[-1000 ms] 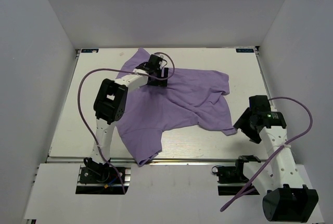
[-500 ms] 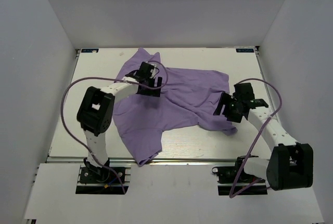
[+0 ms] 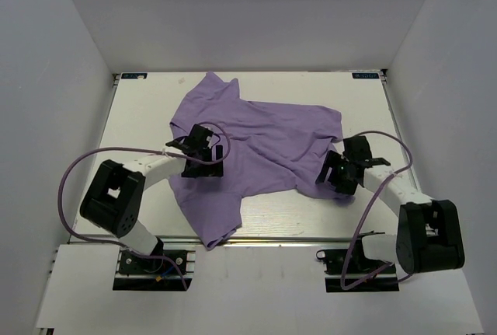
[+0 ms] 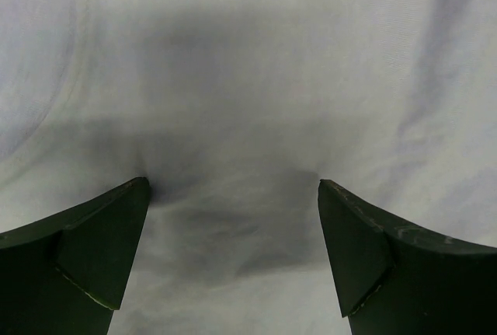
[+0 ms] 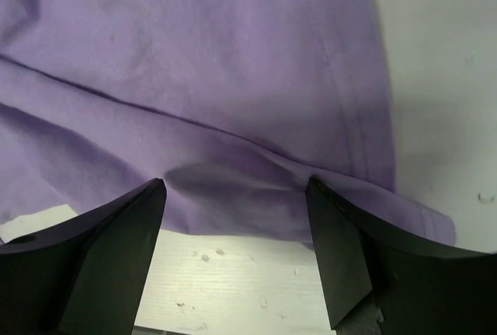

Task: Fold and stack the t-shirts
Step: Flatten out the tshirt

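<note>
A lavender t-shirt (image 3: pixel 264 144) lies spread and rumpled across the middle of the white table (image 3: pixel 140 117). My left gripper (image 3: pixel 203 165) is open, low over the shirt's left part; in the left wrist view its fingers straddle pale cloth (image 4: pixel 233 117). My right gripper (image 3: pixel 332 173) is open at the shirt's right lower edge; in the right wrist view its jaws stand on either side of the hemmed cloth edge (image 5: pixel 233 195) with bare table (image 5: pixel 233 288) just below. The neck tag is not in view.
White walls enclose the table on three sides. Purple cables (image 3: pixel 85 164) loop from both arms. The shirt's lower corner (image 3: pixel 213 234) hangs at the table's near edge.
My left gripper has moved from the shirt's upper part toward the near left. My right arm has swung in from the right and lowered its gripper to the shirt's right edge.
</note>
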Action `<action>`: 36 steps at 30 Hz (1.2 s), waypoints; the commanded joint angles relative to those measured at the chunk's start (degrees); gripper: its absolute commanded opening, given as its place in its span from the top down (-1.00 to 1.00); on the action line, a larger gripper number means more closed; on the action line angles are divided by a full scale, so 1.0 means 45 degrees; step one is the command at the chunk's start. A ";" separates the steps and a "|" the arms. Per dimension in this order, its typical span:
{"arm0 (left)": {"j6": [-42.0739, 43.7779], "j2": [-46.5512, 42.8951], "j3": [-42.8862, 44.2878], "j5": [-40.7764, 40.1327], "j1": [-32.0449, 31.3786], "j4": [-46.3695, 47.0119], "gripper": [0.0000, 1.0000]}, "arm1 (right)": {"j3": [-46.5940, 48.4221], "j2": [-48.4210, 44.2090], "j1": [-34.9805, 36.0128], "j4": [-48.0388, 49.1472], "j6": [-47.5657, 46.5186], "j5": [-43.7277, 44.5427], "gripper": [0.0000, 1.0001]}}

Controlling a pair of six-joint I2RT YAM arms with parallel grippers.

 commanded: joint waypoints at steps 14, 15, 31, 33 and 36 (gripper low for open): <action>-0.3392 -0.4895 0.1028 -0.4292 0.0157 -0.5198 -1.00 | 0.1238 -0.4434 0.0326 -0.2101 -0.0466 0.0387 -0.67; -0.3157 -0.4895 0.1361 -0.4662 0.0157 -0.4689 -1.00 | 0.1435 -0.4200 0.0326 -0.1824 -0.0371 0.1395 -0.67; 0.0478 0.4281 0.8590 -0.3456 0.0274 -0.1071 -1.00 | 1.1023 0.6776 -0.1099 -0.1020 -0.1482 0.4766 -0.68; 0.0594 0.5044 0.8708 -0.3455 0.0390 -0.0897 -1.00 | 1.2254 0.8042 -0.1353 -0.0864 -0.2048 0.3907 -0.62; 0.0712 0.5649 0.8824 -0.3046 0.0507 -0.0643 -1.00 | 1.3407 0.9159 -0.1685 -0.0864 -0.2401 0.3729 -0.53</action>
